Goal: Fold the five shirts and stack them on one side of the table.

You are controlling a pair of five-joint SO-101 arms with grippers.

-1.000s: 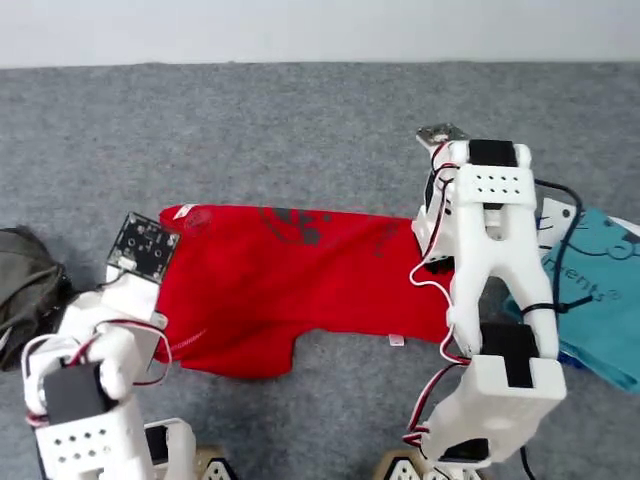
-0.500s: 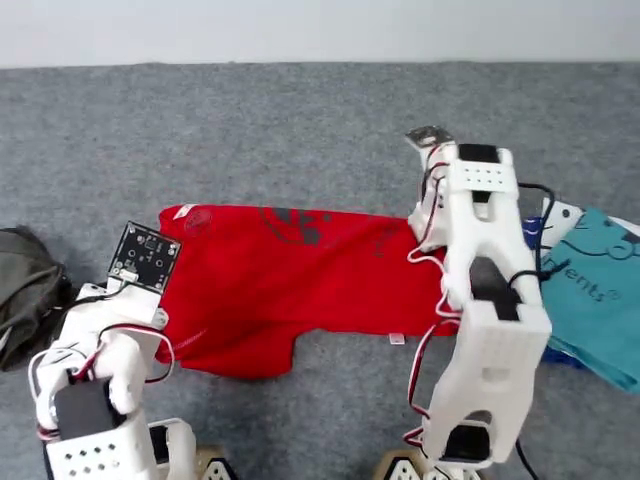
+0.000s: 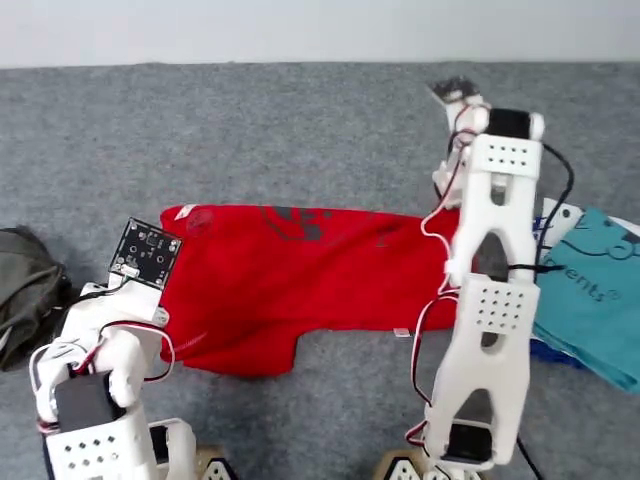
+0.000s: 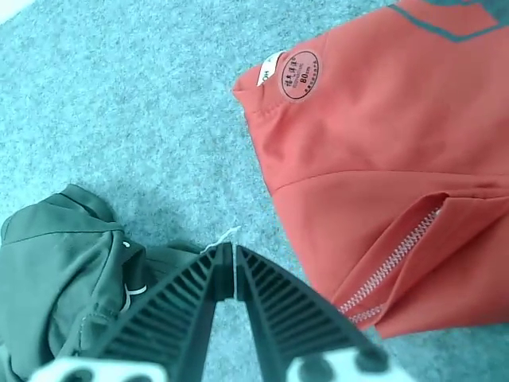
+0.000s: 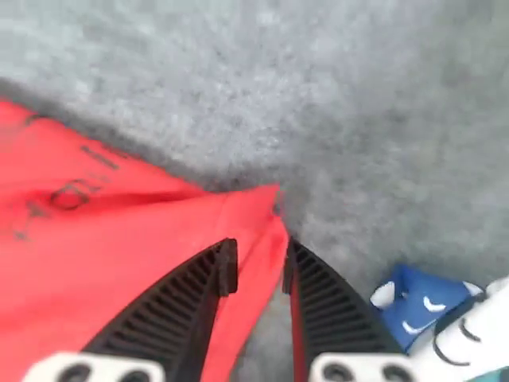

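A red shirt (image 3: 290, 285) lies spread across the middle of the grey table (image 3: 250, 120). My right gripper (image 5: 256, 263) is at its far right corner, part open with a fold of cloth between the fingers. The right arm (image 3: 495, 200) stretches over that corner in the high view. My left gripper (image 4: 235, 259) is shut and holds nothing. It hovers over bare table between the red shirt's labelled left corner (image 4: 290, 76) and a crumpled dark green shirt (image 4: 64, 270). The left arm (image 3: 100, 350) sits at the near left.
The dark green shirt (image 3: 25, 290) lies bunched at the table's left edge. A teal shirt (image 3: 590, 290) lies at the right over a blue garment (image 5: 413, 306). The far strip of table is bare carpet up to a pale wall (image 3: 300, 30).
The right arm has stretched farther back and to the right. The left arm has barely moved.
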